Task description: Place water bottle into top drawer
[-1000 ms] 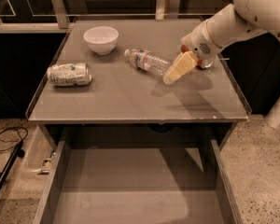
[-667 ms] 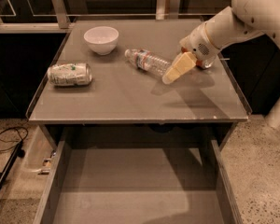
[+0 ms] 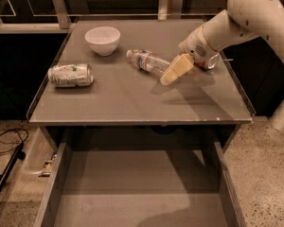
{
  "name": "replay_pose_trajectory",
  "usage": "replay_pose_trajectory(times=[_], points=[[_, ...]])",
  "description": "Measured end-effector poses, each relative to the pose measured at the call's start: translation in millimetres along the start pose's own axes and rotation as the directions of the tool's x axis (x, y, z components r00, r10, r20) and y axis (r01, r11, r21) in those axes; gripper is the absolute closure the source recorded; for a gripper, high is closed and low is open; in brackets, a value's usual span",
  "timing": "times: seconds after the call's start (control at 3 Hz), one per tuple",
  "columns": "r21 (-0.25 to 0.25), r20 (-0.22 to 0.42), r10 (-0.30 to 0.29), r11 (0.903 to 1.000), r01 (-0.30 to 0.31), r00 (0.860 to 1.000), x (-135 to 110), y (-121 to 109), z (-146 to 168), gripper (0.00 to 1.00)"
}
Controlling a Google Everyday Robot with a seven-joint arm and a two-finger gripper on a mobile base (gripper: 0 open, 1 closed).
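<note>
Water bottle (image 3: pixel 149 61) lying on its side on the table (image 3: pixel 132 103), gripper (image 3: pixel 173 72) just beside its bottom end.

Gripper low over the tabletop, touching or almost touching the bottle (hard to say from this angle); open or closed, impossible to tell. Probably light, thin-walled and smooth, easy to roll or dent: best taken across the ribbed middle, not at the white cap. Top drawer (image 3: pixel 142 197) pulled out below, apparently nothing inside; white bowl (image 3: pixel 102 39) seemingly empty too; silver-green can (image 3: pixel 70 74) on its side, well apart.
</note>
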State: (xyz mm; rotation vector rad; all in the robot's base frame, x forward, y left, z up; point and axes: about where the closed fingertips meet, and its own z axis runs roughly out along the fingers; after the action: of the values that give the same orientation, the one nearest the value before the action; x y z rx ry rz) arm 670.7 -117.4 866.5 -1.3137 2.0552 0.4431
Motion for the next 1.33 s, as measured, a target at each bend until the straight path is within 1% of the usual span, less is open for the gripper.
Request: replay_pose_trajectory(times=[0.33, 0.67, 1.0, 1.33], points=[[-0.061, -0.047, -0.059, 0.9966, 0.056, 0.997, -21.1, 29.2, 42.9, 0.0], [-0.062, -0.047, -0.059, 0.9965, 0.056, 0.997, -21.2, 29.4, 43.3, 0.0], [-0.062, -0.047, -0.059, 0.9965, 0.056, 0.997, -21.2, 29.4, 43.3, 0.19], [-0.062, -0.047, -0.059, 0.9965, 0.056, 0.997, -21.2, 29.4, 43.3, 0.43]])
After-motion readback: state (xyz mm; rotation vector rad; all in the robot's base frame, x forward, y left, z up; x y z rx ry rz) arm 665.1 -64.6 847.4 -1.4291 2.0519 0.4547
